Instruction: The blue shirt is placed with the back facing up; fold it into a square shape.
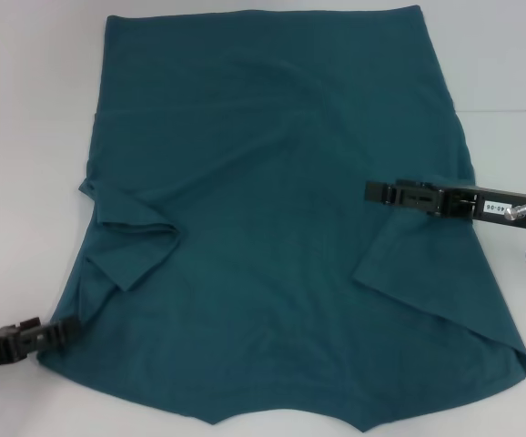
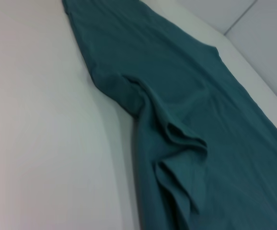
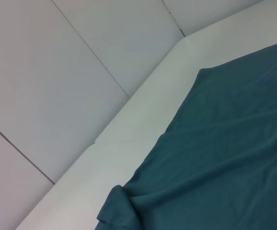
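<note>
White table (image 1: 26, 109), blue shirt (image 1: 272, 228) spread — near edge in view, sleeves tucked

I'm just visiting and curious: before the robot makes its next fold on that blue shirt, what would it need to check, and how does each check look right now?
1. The blue shirt lies spread on the white table: ok.
2. Left sleeve folded inward: ok, though bunched and wrinkled.
3. Right sleeve folded inward: ok, a flap lies over the body.
4. Left gripper at the shirt's near left corner: ok; whether it grips the cloth: cannot tell.
5. Right gripper over the shirt's right side: ok; grip: none.
6. Cloth flat enough for a square fold: not ok, creases run across the middle.
</note>
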Action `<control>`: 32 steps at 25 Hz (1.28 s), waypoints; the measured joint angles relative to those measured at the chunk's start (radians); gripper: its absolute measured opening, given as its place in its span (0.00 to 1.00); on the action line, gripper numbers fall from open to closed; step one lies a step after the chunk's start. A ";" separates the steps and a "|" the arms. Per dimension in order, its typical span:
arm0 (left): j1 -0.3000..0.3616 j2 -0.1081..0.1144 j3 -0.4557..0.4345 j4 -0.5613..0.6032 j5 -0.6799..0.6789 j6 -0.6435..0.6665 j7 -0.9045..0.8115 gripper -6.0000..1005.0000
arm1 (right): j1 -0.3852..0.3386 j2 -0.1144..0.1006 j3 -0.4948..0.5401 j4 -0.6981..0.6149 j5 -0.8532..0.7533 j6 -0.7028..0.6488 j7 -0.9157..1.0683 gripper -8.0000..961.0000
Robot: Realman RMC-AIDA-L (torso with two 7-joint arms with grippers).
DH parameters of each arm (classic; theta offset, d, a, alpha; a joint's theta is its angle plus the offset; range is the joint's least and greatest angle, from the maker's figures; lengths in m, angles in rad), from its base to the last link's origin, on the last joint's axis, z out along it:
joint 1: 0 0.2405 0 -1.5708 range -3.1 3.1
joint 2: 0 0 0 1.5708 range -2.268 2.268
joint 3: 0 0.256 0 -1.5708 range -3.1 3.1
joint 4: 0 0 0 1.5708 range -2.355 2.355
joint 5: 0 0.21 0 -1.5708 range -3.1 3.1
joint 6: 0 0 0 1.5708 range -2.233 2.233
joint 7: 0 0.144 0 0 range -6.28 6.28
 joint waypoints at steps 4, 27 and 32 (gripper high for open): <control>-0.004 0.005 -0.001 0.002 0.041 0.034 -0.007 0.88 | 0.000 0.000 0.002 0.000 0.000 -0.001 0.002 0.97; -0.030 0.015 -0.004 0.011 0.087 0.085 -0.029 0.86 | 0.000 0.000 0.007 0.000 0.000 -0.001 0.001 0.97; -0.033 0.015 0.000 0.017 0.090 0.084 -0.046 0.72 | 0.000 0.000 0.007 0.000 0.000 -0.002 0.000 0.97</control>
